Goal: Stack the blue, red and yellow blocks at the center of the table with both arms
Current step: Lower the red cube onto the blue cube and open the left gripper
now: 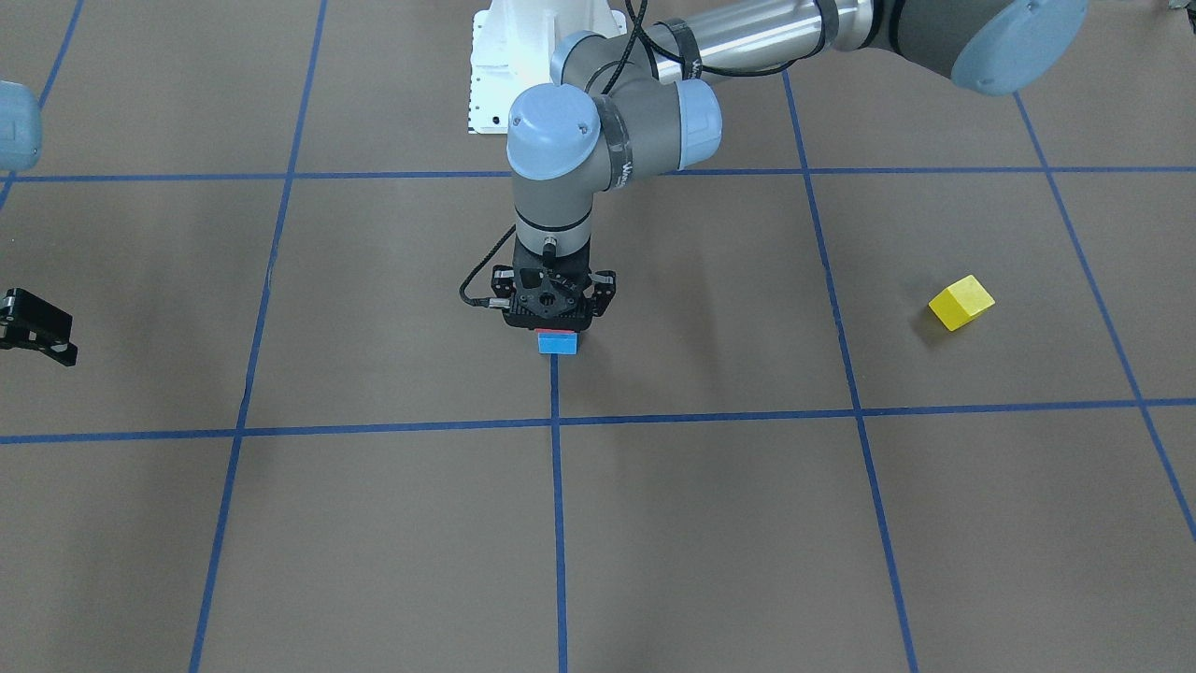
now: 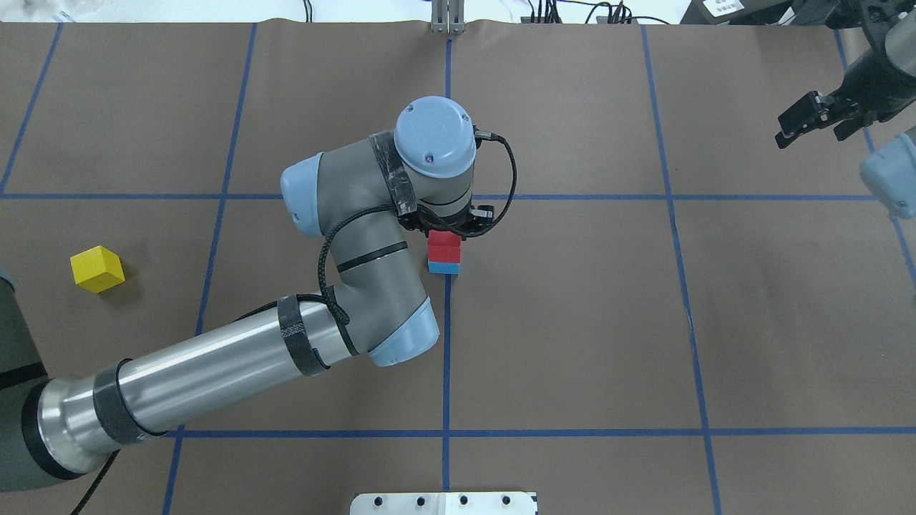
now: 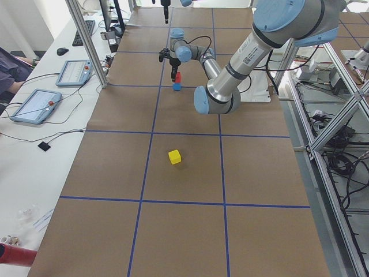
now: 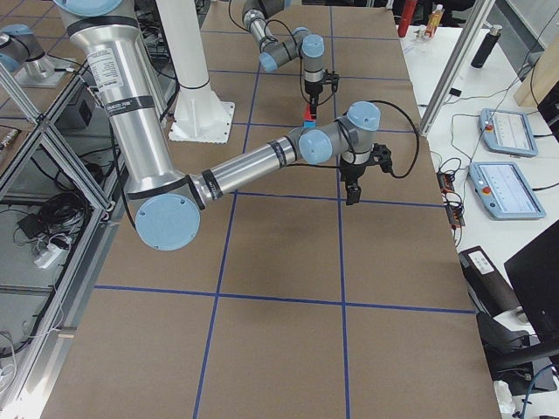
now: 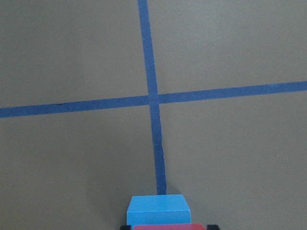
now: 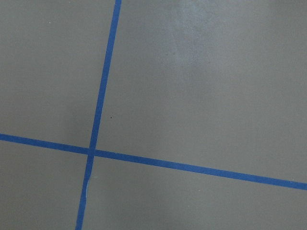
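The red block (image 2: 444, 246) sits on the blue block (image 2: 444, 267) at the table's center, on a blue tape line. My left gripper (image 1: 557, 325) points straight down over them and is shut on the red block (image 5: 169, 226), whose top edge shows between the fingertips in the left wrist view, with the blue block (image 5: 157, 209) beneath it. The yellow block (image 2: 97, 269) lies alone on the table far out on my left side; it also shows in the front view (image 1: 961, 302). My right gripper (image 2: 816, 120) hangs open and empty at the far right.
The table is brown paper with a grid of blue tape lines (image 2: 447, 357). The white robot base (image 1: 523, 65) stands at the table's near edge. Tablets (image 3: 36, 105) and cables lie on a side bench beyond the far edge.
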